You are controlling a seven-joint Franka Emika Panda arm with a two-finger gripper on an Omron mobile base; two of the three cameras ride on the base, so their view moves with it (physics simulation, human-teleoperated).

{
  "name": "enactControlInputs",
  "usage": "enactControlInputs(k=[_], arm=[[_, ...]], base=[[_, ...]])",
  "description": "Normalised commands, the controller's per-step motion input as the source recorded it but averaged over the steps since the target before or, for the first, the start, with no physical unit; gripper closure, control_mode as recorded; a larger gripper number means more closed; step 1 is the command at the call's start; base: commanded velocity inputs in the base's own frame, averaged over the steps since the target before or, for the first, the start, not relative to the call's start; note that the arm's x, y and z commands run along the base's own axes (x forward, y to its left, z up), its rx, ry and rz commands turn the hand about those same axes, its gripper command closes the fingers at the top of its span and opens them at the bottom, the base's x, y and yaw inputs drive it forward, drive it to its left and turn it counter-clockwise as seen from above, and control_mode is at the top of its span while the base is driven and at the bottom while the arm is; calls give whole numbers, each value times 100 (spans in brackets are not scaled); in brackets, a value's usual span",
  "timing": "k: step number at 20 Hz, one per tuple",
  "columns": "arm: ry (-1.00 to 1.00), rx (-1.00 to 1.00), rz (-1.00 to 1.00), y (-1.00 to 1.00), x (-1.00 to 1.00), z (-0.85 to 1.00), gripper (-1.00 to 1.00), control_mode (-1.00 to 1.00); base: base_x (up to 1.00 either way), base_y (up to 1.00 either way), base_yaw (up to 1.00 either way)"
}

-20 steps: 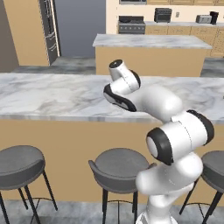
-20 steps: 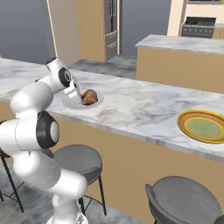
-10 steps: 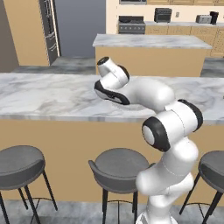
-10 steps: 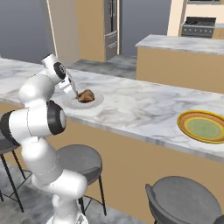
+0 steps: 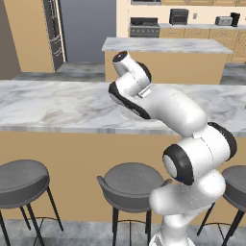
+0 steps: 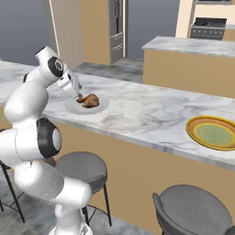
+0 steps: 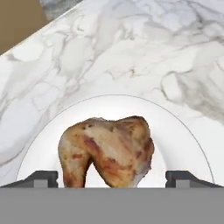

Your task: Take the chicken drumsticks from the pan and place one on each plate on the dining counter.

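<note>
A glossy orange-brown roasted chicken drumstick (image 7: 107, 151) lies on a round flat white-grey plate (image 7: 181, 151), which rests on the white-grey veined marble top of the long dining counter (image 6: 137, 112) with its plain tan wooden front. In the hand view the drumstick sits at the 6 o'clock part of the frame, its lower end cut off by the grey band of the gripper's body along the bottom edge; the plate's near rim is likewise cut off, so only its far arc at 12 o'clock is traceable. The two-finger gripper (image 7: 112, 178) of the white arm stands spread wide, one dark fingertip (image 7: 41, 178) at 8 o'clock and the other at 4 o'clock, each clear of the meat, with nothing held between them. In the right base view the same gripper (image 6: 78, 94) hangs at the plate's (image 6: 87, 106) 10 o'clock side, just beside the drumstick (image 6: 89, 100); whether a finger grazes it cannot be told at this size. A second plate, mustard-yellow with a pale greenish centre (image 6: 213, 133), lies well apart at 3 o'clock on the same counter, its right rim cut off by the frame. In the left base view the arm's wrist and forearm hide the white-grey plate almost wholly, and the counter (image 5: 53, 108) runs across behind them. Round grey bar stools (image 5: 132, 185) stand before the counter.
</note>
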Motion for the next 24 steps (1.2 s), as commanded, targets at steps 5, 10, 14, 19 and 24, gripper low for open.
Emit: enactControlInputs(k=[5, 10, 14, 19, 24], arm=[[-47, 0, -6, -90, -100, 0, -100, -100], [-41, 8, -8, -67, -100, 0, -100, -100], [-27, 15, -5, -37, -100, 0, -100, -100], [-7, 8, -4, -12, -100, 3, -100, -100], [35, 19, -1, 0, -52, -1, -100, -100]], base=[[0, 0, 0], [0, 0, 0], [0, 0, 0], [0, 0, 0], [0, 0, 0]])
